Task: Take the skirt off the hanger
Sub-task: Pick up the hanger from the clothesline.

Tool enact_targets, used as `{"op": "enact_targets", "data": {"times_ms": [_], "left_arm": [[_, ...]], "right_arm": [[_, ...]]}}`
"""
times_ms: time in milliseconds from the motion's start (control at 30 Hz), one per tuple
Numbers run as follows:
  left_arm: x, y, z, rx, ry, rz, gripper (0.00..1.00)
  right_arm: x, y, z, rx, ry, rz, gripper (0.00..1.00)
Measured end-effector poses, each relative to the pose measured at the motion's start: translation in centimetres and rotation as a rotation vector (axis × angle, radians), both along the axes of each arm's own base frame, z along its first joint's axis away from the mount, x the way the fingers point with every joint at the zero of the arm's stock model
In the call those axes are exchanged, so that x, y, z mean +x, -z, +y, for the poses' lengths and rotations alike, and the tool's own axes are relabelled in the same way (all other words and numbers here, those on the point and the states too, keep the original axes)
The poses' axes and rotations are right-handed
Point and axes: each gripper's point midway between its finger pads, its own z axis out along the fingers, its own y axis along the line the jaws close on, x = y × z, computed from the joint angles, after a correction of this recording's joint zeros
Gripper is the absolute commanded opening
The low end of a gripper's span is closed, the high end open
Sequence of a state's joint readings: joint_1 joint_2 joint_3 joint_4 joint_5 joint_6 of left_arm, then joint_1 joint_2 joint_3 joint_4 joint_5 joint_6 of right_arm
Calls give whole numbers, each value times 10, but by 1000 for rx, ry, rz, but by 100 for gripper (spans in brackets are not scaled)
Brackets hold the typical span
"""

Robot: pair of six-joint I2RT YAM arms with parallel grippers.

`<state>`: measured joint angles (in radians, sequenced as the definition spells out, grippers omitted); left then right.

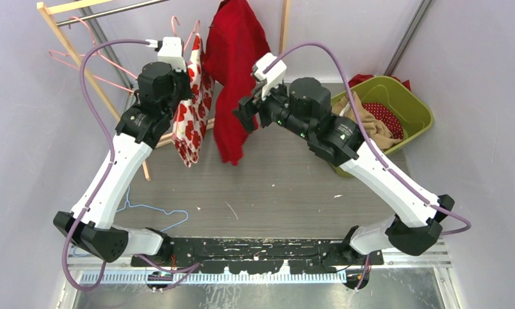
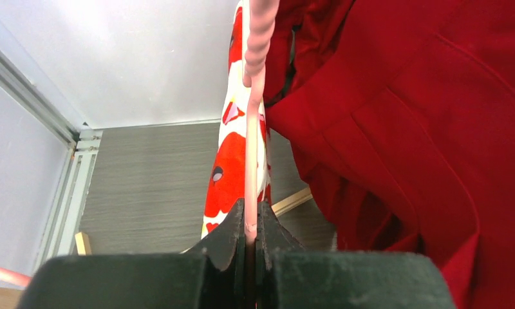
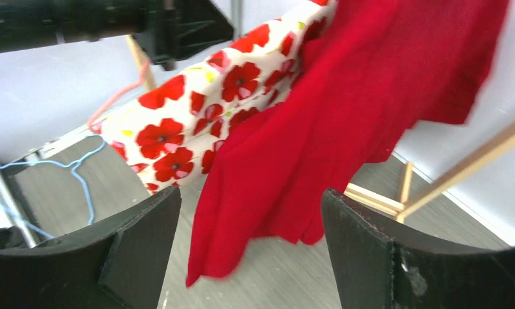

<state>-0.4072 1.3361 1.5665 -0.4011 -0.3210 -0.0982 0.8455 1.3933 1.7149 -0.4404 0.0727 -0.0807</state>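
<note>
A white skirt with red poppies [image 1: 194, 109] hangs from a pink wire hanger [image 1: 176, 26] at the back. My left gripper [image 1: 172, 80] is shut on the hanger's pink wire [image 2: 252, 161], which runs between its jaws; the skirt [image 2: 226, 174] hangs just beyond. A plain red garment [image 1: 232, 77] hangs right beside the skirt and fills the right of the left wrist view [image 2: 403, 129]. My right gripper [image 1: 245, 116] is open and empty, its jaws standing wide either side of the red garment's lower hem [image 3: 345, 109], not touching it. The skirt [image 3: 177, 135] lies left of it.
A wooden clothes rack [image 1: 62, 38] with spare pink hangers [image 1: 81, 61] stands at the back left; its legs [image 3: 461, 167] show behind the red garment. A green basket [image 1: 406, 106] of clothes sits at the right. A blue wire hanger [image 1: 158, 212] lies on the table.
</note>
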Motion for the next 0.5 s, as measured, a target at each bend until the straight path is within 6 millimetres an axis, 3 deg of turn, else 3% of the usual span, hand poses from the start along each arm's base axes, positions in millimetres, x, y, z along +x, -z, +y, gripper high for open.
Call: {"op": "enact_targets", "data": {"times_ms": [100,167,367,500], "left_arm": [[-8,-6,-5,-6,13,1,0],[-12,-7,-8,-5,25,3,0],[-27,-11,-9,-15,37,12,0],[-33,-18,-7,-26,37,-4,0]], "right_arm": [[-23,0,22,2,-70,-5,84],[-32,12,42,-21,-108,6,84],[-44,87,110,-134,-213,93,83],[-42,131,139,-196,-240,152,83]]}}
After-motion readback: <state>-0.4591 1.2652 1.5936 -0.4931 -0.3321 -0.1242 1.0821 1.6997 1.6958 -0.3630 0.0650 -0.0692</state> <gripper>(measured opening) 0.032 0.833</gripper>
